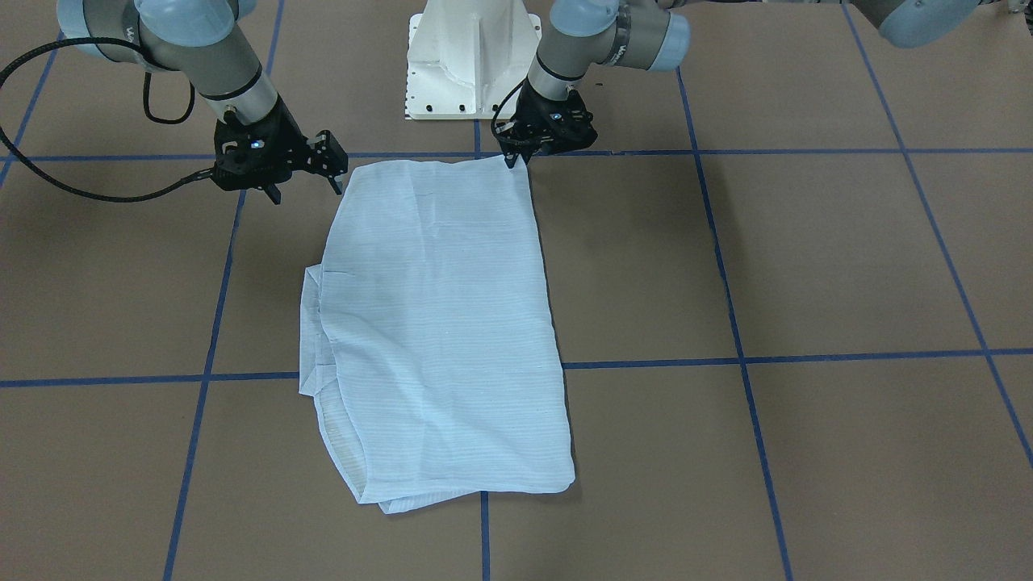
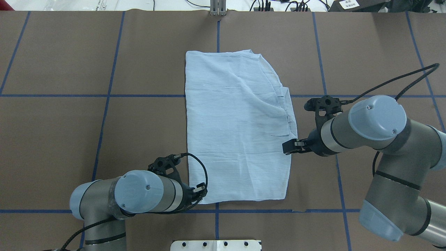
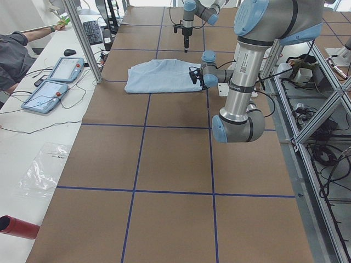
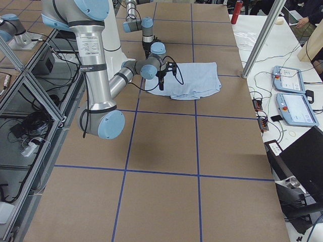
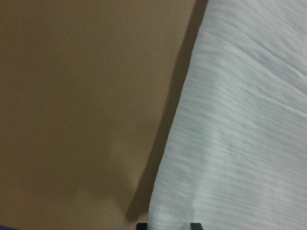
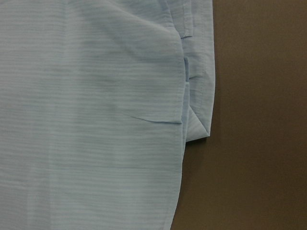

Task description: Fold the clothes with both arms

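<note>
Shirt (image 2: 237, 129), long axis away from base (image 2: 216, 245), L jaws pinch near corner, R jaws open

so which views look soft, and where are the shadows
Left wrist view: soft all over, stripes on the shirt smeared, a dark shadow along its edge on the table. Right wrist view: sharper, stripes and hem folds read clearly. Front-facing view: even light, a thin shadow beside the shirt, no glare.

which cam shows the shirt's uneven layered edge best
The right wrist-mounted view: it sees the shirt close up, with stepped layers and a folded tip sharp. Overhead and front-facing views show that edge whole but small; side views give mere hints; the left wrist view shows only the opposite edge.
</note>
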{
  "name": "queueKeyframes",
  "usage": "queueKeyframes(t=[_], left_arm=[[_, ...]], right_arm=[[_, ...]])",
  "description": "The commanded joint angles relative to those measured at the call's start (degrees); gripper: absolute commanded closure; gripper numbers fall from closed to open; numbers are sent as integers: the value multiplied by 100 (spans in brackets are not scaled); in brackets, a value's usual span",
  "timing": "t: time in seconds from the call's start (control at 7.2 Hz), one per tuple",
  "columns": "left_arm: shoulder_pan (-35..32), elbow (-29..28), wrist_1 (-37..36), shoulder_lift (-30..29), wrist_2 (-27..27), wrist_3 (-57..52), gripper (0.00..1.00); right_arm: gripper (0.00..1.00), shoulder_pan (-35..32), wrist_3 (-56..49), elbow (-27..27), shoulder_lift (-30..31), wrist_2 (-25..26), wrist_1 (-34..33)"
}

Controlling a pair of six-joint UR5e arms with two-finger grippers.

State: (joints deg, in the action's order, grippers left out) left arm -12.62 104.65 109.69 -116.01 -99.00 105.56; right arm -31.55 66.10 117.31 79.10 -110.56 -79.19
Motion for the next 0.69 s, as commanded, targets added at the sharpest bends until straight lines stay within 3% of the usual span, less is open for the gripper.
queueKeyframes(t=[0.0,0.28,0.56], left_arm=[[-4,56,-9,-1,4,17,100],[-126,222,-9,-1,-5,9,100],[-162,232,-9,-1,-5,9,100]], right_arm=[[0,0,0,3,0,-1,0],[0,0,61,46,-44,-1,0],[0,419,1241,47,-218,112,18]])
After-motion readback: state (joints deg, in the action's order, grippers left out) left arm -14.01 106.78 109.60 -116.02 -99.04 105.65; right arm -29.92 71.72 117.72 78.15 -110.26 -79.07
